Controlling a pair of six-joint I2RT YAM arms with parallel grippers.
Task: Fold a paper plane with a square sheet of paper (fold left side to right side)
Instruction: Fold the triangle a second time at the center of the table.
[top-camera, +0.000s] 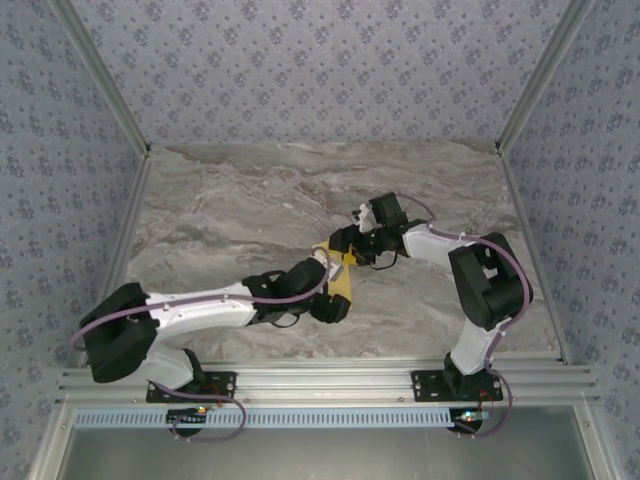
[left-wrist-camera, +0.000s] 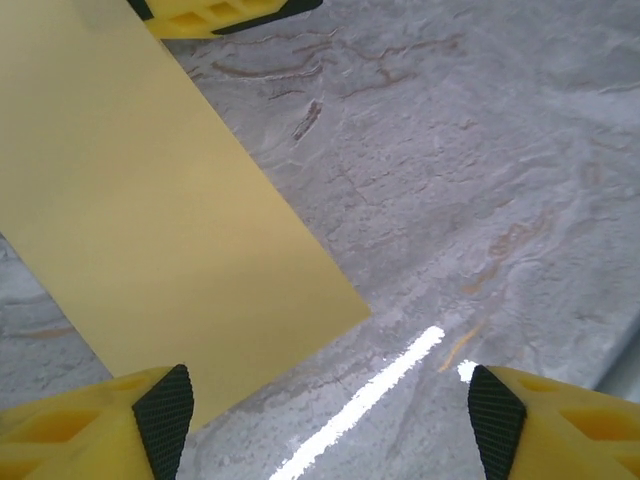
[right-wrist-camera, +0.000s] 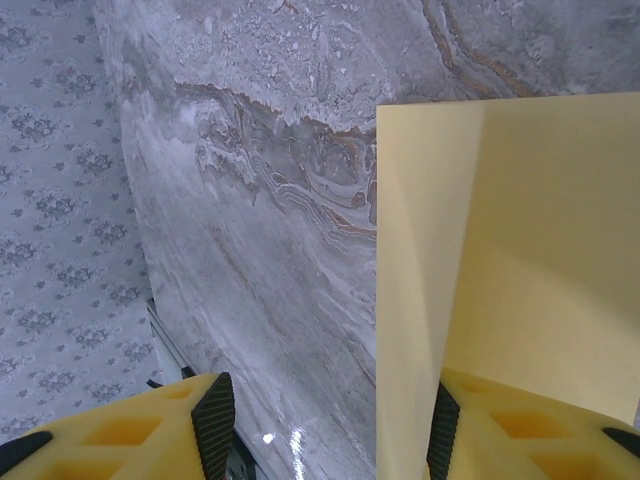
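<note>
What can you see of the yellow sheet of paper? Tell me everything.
The paper is thin, plain pale yellow and unmarked, with straight edges and a square corner. It lies on the marble table. The right wrist view shows a faint shade line, maybe a crease. One edge runs beside a finger of the open left gripper; a finger of the half-open right gripper sits over it. Contact unclear.

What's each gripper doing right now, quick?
Left gripper: open, fingers wide, nothing clamped; the sheet of paper lies by one finger.
Right gripper: half open, the paper against one finger, not clamped.
</note>
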